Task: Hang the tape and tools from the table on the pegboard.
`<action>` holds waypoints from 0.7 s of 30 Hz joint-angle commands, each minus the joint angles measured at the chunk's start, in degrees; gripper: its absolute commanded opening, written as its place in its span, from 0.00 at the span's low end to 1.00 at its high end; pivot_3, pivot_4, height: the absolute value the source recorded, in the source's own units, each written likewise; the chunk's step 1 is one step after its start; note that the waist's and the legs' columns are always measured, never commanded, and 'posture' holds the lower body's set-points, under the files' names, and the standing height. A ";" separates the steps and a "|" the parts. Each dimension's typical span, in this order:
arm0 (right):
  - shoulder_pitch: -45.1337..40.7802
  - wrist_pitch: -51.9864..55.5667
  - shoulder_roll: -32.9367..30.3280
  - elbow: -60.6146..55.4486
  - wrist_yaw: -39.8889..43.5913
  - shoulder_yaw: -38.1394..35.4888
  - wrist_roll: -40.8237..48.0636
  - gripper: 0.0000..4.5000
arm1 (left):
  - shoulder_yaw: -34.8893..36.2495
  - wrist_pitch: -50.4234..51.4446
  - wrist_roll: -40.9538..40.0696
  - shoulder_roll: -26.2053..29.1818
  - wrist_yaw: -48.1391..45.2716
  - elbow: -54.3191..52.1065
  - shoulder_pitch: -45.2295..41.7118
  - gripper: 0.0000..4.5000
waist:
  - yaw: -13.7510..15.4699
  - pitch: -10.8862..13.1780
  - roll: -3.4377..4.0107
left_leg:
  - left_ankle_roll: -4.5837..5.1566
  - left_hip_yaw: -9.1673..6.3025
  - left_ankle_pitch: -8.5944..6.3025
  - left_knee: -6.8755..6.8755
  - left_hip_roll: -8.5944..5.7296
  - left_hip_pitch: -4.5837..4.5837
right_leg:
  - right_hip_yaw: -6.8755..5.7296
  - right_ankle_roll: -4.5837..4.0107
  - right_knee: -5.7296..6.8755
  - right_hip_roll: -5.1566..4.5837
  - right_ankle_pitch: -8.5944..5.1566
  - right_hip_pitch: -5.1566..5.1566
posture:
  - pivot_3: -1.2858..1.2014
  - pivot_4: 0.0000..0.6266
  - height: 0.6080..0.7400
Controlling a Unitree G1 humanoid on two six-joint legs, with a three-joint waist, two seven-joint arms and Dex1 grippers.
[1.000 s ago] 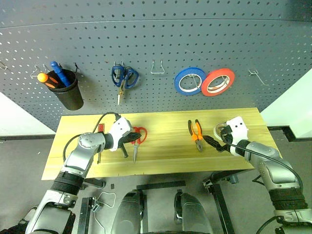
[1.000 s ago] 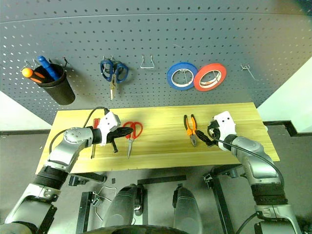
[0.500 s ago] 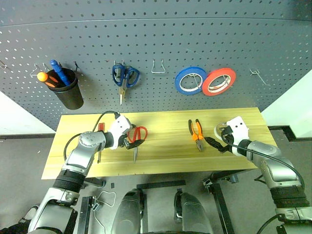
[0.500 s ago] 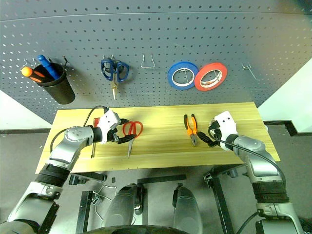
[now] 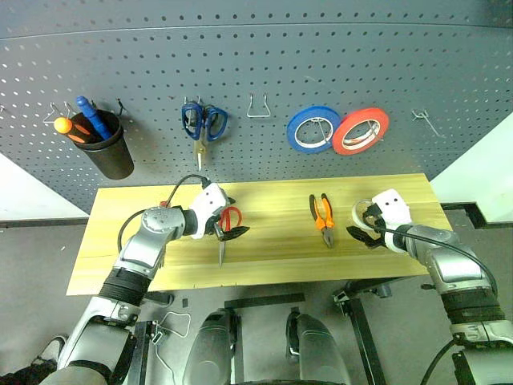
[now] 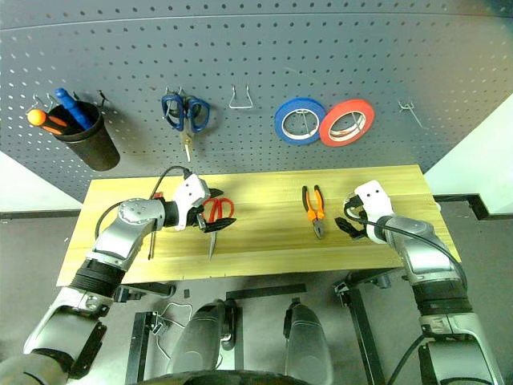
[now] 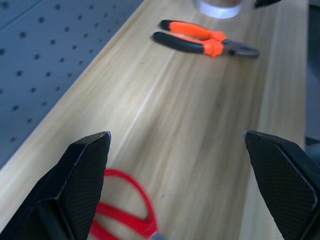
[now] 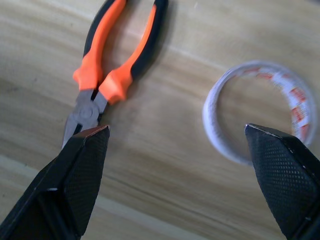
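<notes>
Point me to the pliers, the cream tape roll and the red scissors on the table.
pliers (image 8: 116, 65), right wrist view, on the orange handles by the joint.
tape (image 8: 215, 131), right wrist view, on the whitish rim.
scissors (image 5: 231, 218), left eye view, on the red handle loop.

Both arms: silver-grey metal shells w/ rounded joint housings, black ribbed cuffs at the upper arm. Each wrist ends in a white boxy block carrying the tool. Left tool (image 5: 228, 232): two black fingers (image 7: 82, 172) w/ fine knurled pads, wedge-shaped, tips angled. Right tool (image 5: 361, 233): same black textured fingers (image 8: 82, 167). Thin black cable loops from each forearm up over the white wrist block.
</notes>
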 commanded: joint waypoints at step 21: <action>-4.95 -10.79 4.65 11.91 -2.20 -1.56 -1.62 1.00 | 1.89 13.84 -5.31 1.88 4.06 -23.61 13.01 0.99 | -0.05 2.20 0.28 | -0.01 -0.02 0.00 0.01 0.03 -0.05 | 0.00 0.10 0.04 -0.01 0.05 -0.06 | 0.54 0.52 0.82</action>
